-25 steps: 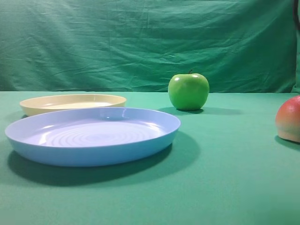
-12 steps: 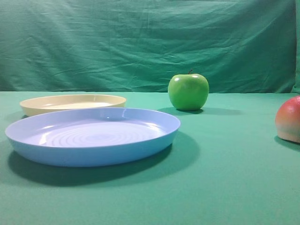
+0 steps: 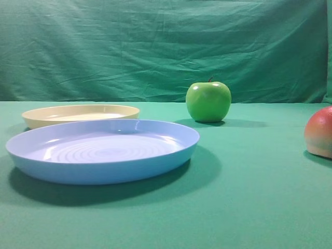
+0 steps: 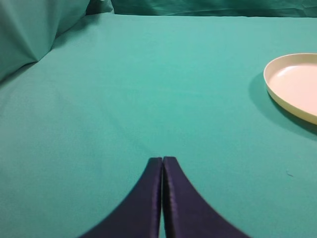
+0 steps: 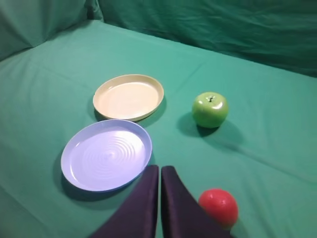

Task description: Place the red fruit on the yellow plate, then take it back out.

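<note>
Two plates: the yellow plate (image 5: pixel 128 96) sits far back on the green cloth (image 3: pixel 249 197), and the blue plate (image 5: pixel 106 154) sits just in front of it. Both have nothing on them.
Red fruit: the red fruit (image 5: pixel 218 207) rests on the cloth, well apart from the yellow plate. In the high view it peeks in at the right edge.
Green apple: the green apple (image 5: pixel 210 109) stands by itself, to the right of the plates. It is not the one to pick.
Right gripper: the right gripper (image 5: pixel 160 169) hangs over the cloth with its two dark fingers pressed together, holding nothing. The red fruit is just beside it, on its right.
Left gripper: the left gripper (image 4: pixel 162 159) has its fingers pressed together too, holding nothing. It floats over bare cloth, with the yellow plate off to its right.
Step now: I think the job has not started, so the first thing is to pick up the red fruit.
How to do it well: spread the right fingers wide first, come down with one finger on each side of the fruit, and squeeze softly at its fattest part so the round fruit does not roll away.
Words to read: none that I can see.
</note>
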You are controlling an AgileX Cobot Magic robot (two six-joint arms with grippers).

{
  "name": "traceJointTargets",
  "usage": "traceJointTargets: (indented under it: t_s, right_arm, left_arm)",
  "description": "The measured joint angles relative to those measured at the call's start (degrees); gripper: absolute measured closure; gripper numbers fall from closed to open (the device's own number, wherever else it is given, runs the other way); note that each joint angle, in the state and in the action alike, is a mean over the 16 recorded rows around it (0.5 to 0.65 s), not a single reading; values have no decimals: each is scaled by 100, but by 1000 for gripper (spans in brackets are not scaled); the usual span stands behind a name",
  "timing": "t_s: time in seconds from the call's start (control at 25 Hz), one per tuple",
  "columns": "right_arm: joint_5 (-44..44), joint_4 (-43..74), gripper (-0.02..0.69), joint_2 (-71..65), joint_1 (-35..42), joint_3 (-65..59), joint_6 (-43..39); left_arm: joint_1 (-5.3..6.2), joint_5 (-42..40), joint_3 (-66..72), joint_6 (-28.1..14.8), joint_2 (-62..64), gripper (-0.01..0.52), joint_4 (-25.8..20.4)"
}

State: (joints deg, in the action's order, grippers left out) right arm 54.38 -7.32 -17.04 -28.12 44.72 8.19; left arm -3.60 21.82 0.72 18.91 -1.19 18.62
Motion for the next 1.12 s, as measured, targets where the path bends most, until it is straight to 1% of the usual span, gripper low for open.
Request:
traceJointTargets:
  t_s: [0.16,0.36,0.56,0.8,1.12]
  right_arm:
    - [-28,387,665,268,131,-86,-295]
    - [-338,774,665,436,594,-393,-662]
    - [-979,995,665,635,1225,-1020,-918]
    - [-1919,1022,665,1078,1931,-2046,-967]
    - [-2802,1021,665,1646,2253,-3331,-971]
  left_arm:
    - [0,0,0,0,0,514,0]
    - [0,0,0,0,0,514,0]
    - [0,0,0,0,0,514,0]
    - [0,0,0,0,0,514,0]
    - [0,0,0,0,0,514,0]
